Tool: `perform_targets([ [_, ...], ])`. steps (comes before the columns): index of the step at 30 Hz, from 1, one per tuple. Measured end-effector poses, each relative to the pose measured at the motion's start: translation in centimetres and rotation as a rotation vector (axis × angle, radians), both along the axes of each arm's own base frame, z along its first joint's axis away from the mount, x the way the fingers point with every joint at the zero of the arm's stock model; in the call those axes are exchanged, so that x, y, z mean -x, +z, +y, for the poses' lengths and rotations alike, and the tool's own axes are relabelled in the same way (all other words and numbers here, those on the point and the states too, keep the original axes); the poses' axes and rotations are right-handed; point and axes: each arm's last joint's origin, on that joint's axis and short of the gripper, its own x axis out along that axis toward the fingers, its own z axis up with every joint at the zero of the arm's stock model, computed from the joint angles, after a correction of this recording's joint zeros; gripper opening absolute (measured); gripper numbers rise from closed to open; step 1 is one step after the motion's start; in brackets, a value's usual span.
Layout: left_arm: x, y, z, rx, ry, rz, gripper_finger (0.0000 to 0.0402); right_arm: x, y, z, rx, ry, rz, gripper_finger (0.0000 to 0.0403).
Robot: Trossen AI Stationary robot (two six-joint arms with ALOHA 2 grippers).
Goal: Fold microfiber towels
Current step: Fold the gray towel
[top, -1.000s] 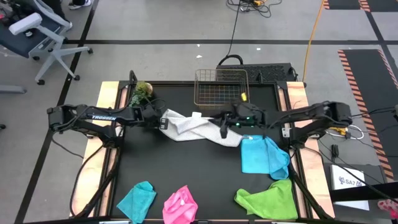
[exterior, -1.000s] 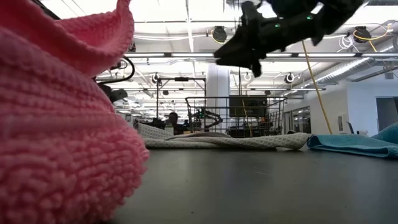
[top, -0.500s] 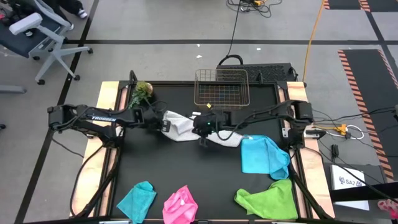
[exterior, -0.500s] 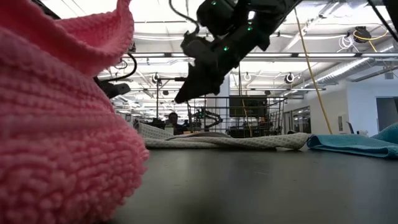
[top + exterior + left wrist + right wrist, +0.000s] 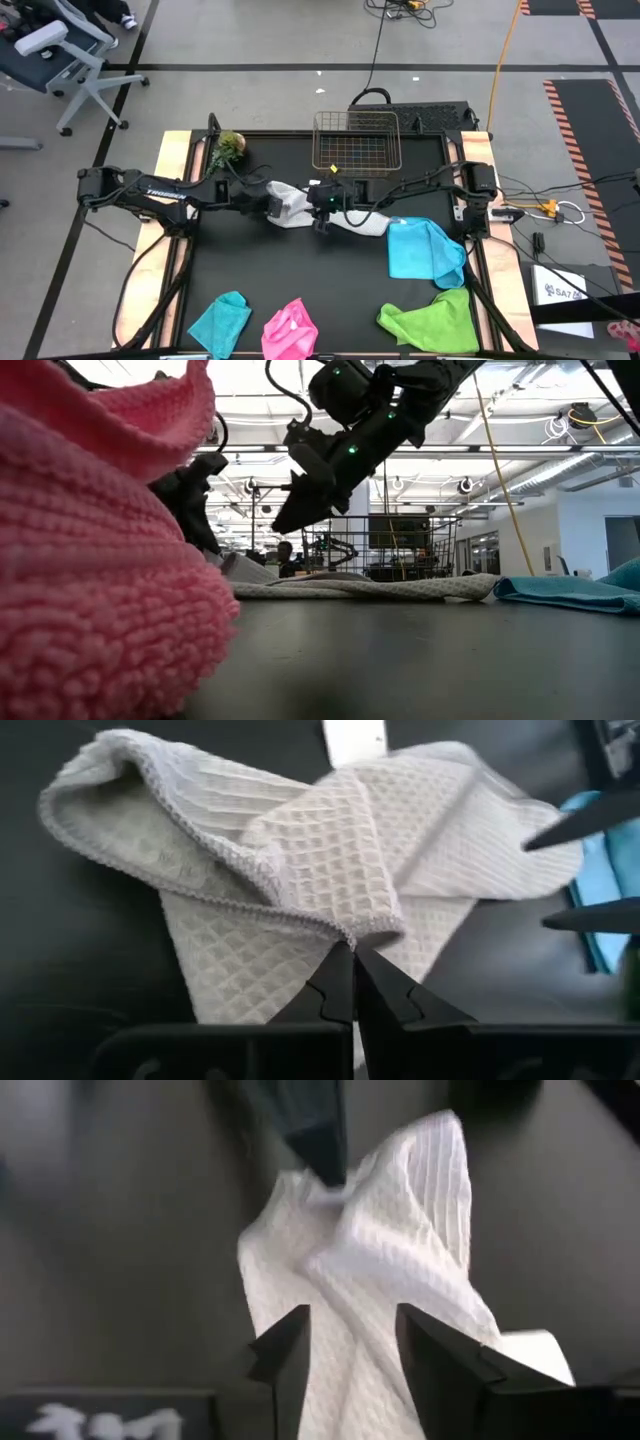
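White towel [image 5: 330, 212]: bunched mid-desk, between both grippers. Left gripper [image 5: 352, 982]: clamped on a towel corner, carried further inward than a second before. Right gripper [image 5: 350, 1348]: swung across from towel's far end, fingers now parted above the cloth. Fold begun, unfinished.

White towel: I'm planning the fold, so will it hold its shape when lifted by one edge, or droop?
Probably droop: the white towel lies bunched in soft folds where the left gripper pinches its edge. It looks light and thin. Its waffle weave likely grips rather than slips.
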Motion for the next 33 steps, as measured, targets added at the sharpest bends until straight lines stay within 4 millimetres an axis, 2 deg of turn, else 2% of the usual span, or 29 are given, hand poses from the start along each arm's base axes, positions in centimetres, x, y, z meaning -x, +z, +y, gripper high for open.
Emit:
perform_targets([
  [5,0.2,-0.3,-0.5,0.008,-0.027,0.048,0.0002,-1.1,-1.7,1.1,-0.028,0.007,-0.041,0.0170],
  [10,0.7,-0.8,-1.1,0.022,-0.045,0.124,0.0002,-1.4,-2.0,2.2,-0.039,0.024,-0.061,0.0173],
  [14,0.6,-0.8,-1.3,0.035,-0.070,0.114,0.0002,-2.0,-2.2,2.3,-0.007,-0.009,-0.139,0.0172],
  [18,0.6,-0.8,-1.6,0.045,-0.093,0.112,0.0003,-2.9,-3.5,2.2,-0.030,-0.060,-0.210,0.0172],
  [25,0.3,-0.6,-2.3,0.056,-0.129,0.082,0.0003,-3.6,-6.5,2.3,-0.036,-0.068,-0.124,0.0171],
  [33,-0.6,0.2,-3.1,0.038,-0.171,-0.033,0.0002,-3.2,-6.8,2.0,-0.007,-0.119,-0.061,0.0171],
])
